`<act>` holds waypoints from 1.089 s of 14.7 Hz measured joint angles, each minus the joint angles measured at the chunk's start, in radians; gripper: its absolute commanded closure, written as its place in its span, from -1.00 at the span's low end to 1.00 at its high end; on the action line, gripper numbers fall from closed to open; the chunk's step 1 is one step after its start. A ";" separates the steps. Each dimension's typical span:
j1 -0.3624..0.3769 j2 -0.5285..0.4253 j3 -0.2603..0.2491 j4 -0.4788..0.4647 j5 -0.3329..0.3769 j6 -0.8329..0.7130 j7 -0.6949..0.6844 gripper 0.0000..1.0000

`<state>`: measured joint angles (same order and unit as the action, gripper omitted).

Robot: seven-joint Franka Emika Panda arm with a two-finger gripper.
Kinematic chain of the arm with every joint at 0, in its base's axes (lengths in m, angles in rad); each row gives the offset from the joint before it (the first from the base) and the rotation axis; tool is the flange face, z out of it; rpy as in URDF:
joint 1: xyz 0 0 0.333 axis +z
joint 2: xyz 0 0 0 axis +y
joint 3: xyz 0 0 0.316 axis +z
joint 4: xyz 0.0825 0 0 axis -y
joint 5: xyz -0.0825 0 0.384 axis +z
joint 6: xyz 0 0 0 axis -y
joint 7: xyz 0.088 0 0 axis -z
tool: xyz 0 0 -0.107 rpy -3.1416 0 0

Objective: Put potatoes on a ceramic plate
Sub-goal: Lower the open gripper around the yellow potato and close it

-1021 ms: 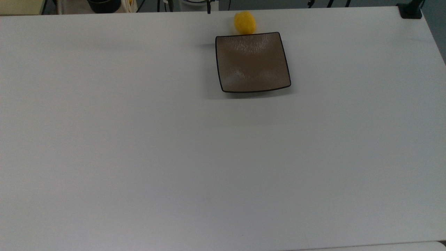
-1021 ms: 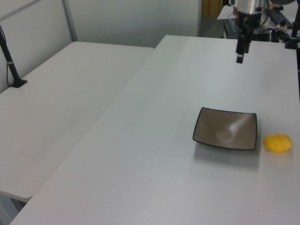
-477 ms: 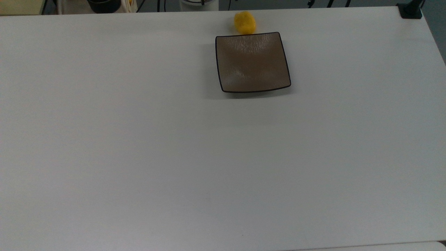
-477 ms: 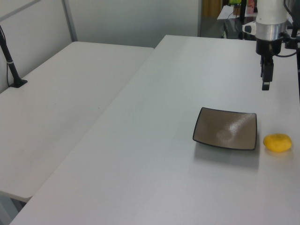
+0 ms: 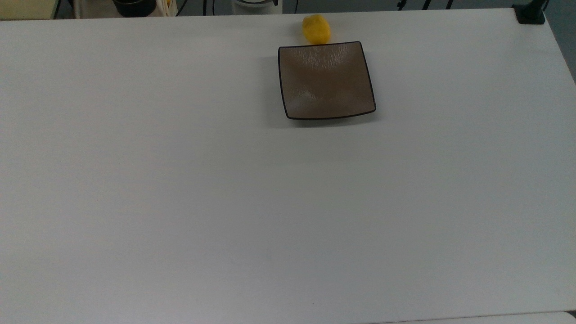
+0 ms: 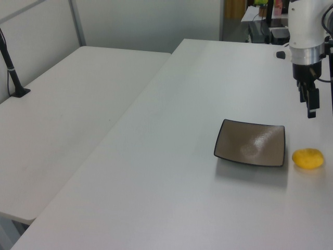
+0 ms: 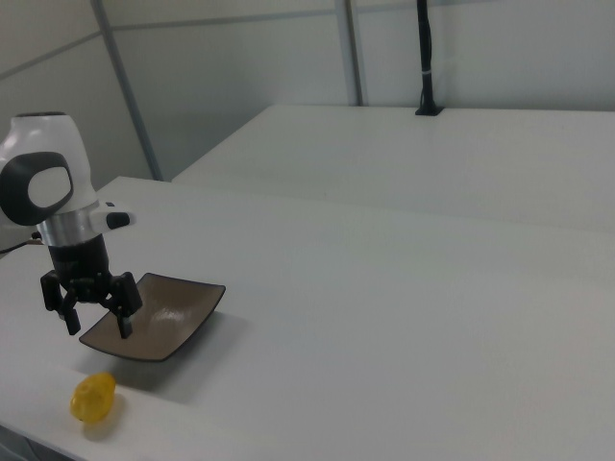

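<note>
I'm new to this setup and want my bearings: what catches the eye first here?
The bright yellow potato stands out, lying on the pale table just off one edge of the square brown plate, which holds nothing. In the right view, the end effector hangs open above the potato, in front of the plate.

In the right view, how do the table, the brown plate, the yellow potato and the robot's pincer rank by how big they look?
1. Table, by far the largest.
2. Brown plate.
3. Pincer, open; it hangs nearer the camera than the plate, so its rank is less certain.
4. Yellow potato, the smallest.
</note>
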<state>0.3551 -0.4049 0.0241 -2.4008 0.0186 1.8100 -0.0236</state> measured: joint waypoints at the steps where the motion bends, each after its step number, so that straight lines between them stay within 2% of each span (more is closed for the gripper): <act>1: 0.000 -0.004 -0.002 0.012 0.000 -0.022 -0.022 -1.00; 4: 0.033 0.000 0.000 -0.019 0.013 0.037 -0.063 -1.00; 8: 0.071 0.017 0.011 -0.092 0.085 0.149 -0.064 -1.00; 11: 0.072 0.080 0.033 -0.110 0.102 0.208 -0.064 -1.00; 16: 0.108 0.165 0.038 -0.114 0.103 0.248 -0.064 -1.00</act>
<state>0.4629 -0.2398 0.0622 -2.5147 0.1212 2.0577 -0.0872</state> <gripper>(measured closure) 0.000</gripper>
